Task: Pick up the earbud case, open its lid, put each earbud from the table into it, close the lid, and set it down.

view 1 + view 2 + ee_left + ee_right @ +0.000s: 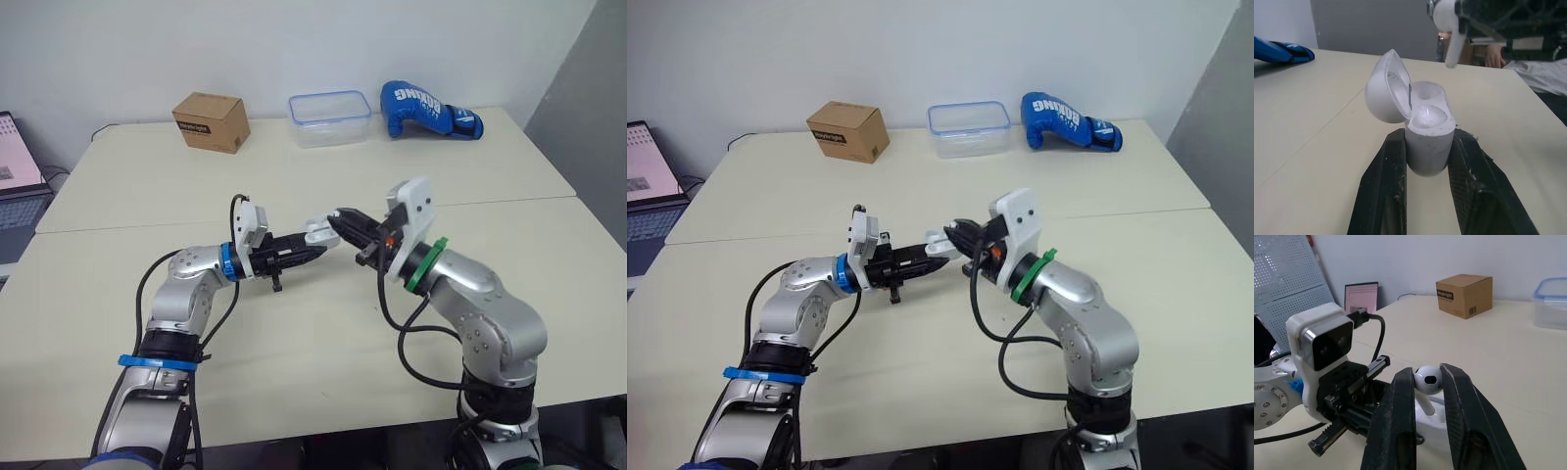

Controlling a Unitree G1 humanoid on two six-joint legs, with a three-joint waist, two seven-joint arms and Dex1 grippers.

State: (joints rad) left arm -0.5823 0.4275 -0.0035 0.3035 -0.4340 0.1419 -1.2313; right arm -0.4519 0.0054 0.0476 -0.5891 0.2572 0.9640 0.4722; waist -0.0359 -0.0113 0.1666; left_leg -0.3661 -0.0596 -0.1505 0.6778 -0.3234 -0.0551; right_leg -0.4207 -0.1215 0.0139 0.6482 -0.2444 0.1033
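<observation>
Two grippers meet in the air over the near half of the table (294, 343). The left gripper (319, 245) has its two black fingers (1383, 181) pressed against opposite sides of the one white earbud case (1427, 147), which it holds clear of the tabletop. The case's lid (1386, 93) is swung open and stands to one side of the body. One of its two wells shows hollow. The other is filled by a rounded white shape, and whether that is a seated earbud cannot be told. The right gripper (340, 219) faces the left one, its fingers closed to a narrow gap on the rounded head of one white earbud (1429, 382). The stem hangs down toward the open top of the case. The earbud is very near the case but not seated in it, and whether the stem tip touches the case cannot be told. At the far edge of the table stand three things in a row, well apart from the grippers: one brown cardboard box (211, 120) on the left, one clear plastic container (329, 117) with a blue rim in the middle, and one blue boxing glove (428, 111) on the right. One open laptop (18, 166) shows beyond the table's left edge.
</observation>
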